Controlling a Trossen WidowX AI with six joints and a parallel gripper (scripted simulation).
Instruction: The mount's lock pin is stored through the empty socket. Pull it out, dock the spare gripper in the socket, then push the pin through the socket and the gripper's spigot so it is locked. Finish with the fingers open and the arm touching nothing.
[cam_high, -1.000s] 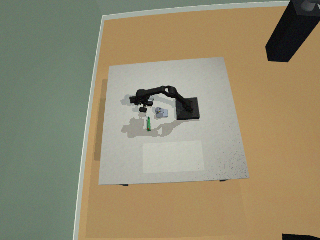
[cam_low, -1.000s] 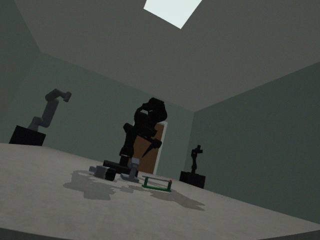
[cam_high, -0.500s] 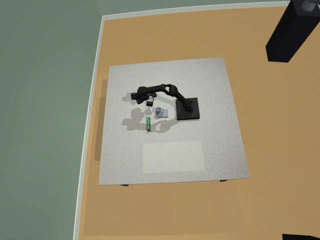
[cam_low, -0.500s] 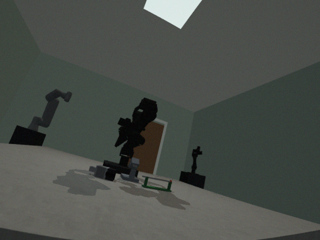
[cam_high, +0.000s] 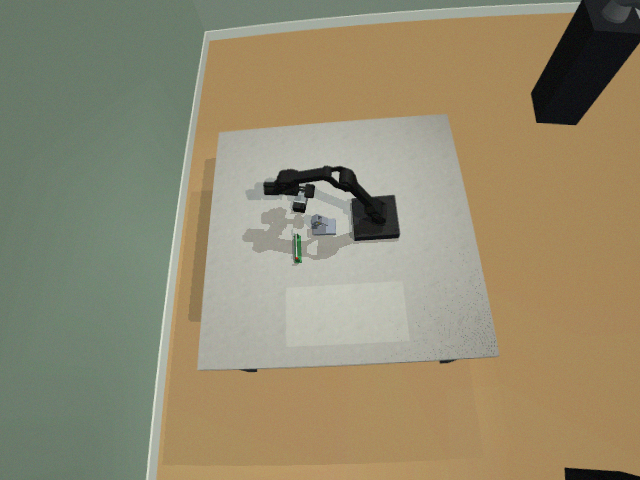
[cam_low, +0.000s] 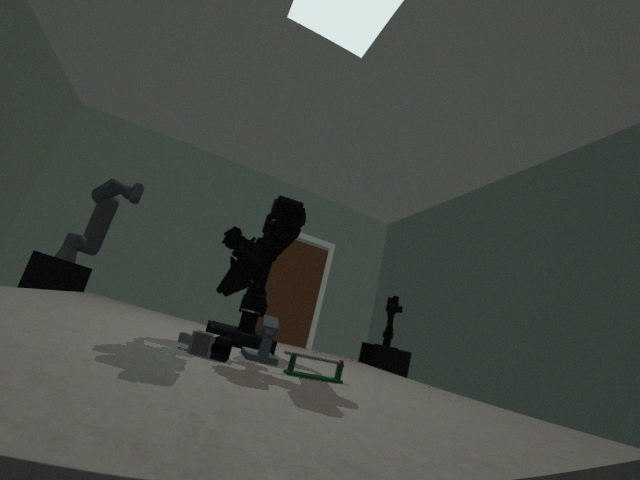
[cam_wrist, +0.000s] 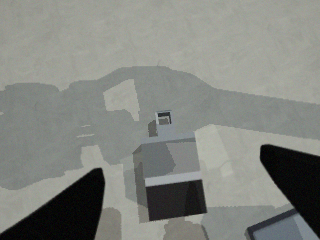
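Mount (cam_high: 328, 226) (cam_low: 265, 341) (cam_wrist: 280, 231) between spare gripper (cam_high: 299, 201) (cam_low: 202, 344) (cam_wrist: 183, 163) and base (cam_high: 390, 229) (cam_low: 217, 327)

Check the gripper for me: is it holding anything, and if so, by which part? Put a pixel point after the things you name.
Nothing is held. The gripper (cam_wrist: 183, 163) is open, and the spare gripper (cam_high: 299, 201) (cam_low: 202, 344) (cam_wrist: 183, 163) lies on the table between its spread fingers in the wrist view, ungripped.
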